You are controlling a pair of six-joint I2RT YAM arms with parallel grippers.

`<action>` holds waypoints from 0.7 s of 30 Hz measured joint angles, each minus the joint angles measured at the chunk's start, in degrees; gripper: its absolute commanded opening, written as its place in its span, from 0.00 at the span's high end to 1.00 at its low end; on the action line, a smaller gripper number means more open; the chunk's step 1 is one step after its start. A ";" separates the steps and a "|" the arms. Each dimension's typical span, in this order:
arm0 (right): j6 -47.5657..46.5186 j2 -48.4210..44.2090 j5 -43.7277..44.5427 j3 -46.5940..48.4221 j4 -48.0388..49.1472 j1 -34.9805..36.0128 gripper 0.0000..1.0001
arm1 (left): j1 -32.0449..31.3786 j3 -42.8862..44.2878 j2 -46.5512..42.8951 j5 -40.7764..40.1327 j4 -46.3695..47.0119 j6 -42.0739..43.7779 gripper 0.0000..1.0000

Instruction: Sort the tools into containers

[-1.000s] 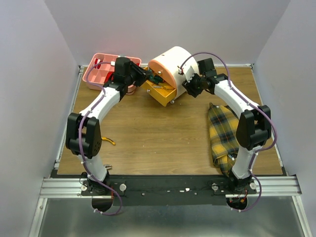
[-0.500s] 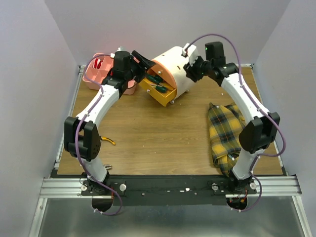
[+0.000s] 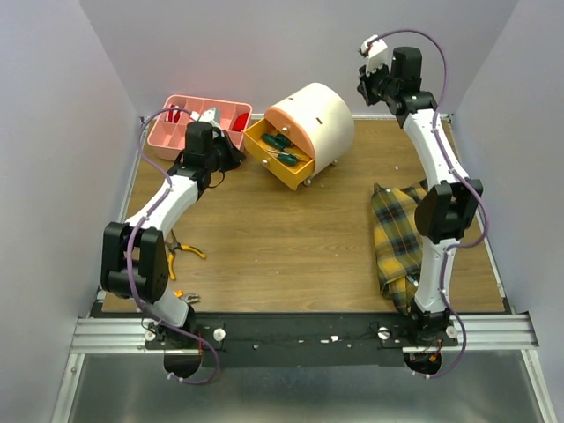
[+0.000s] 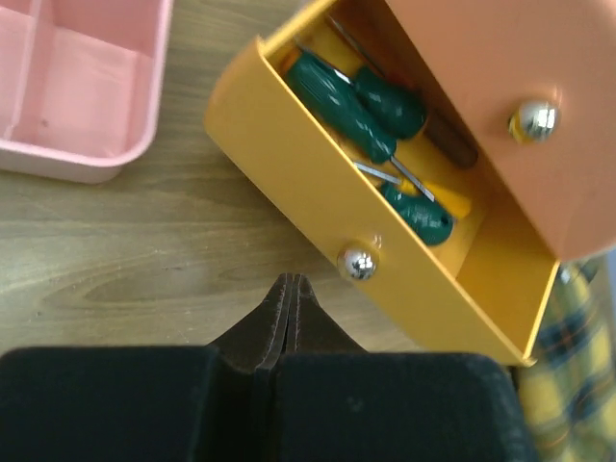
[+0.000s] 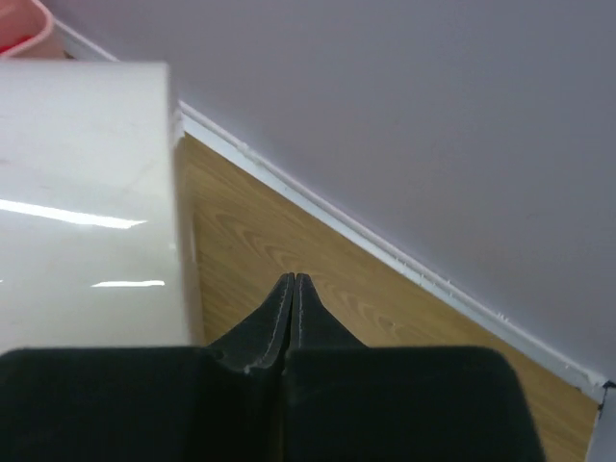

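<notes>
Your left gripper [image 4: 290,286] and right gripper [image 5: 293,285] were both pinched together and empty, with the open yellow drawer [image 4: 308,197] just ahead of the left one.

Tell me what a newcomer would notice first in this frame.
The cream drawer unit stands at the far middle of the table, its yellow drawer pulled open with green-handled screwdrivers inside. The pink tray sits to its left, and a yellow plaid cloth lies at the right side.
</notes>
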 measured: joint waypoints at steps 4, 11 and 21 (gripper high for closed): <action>1.49 6.71 -0.87 1.95 -0.02 -2.86 0.99 | 0.02 -0.48 2.71 5.51 2.69 6.29 1.00; 2.99 13.75 -12.90 6.67 -1.11 -7.45 0.99 | 0.39 2.03 9.57 14.32 6.12 12.98 1.00; 2.97 15.61 -27.19 7.48 -3.54 -8.28 0.98 | -2.89 7.85 14.05 18.43 7.45 15.54 1.00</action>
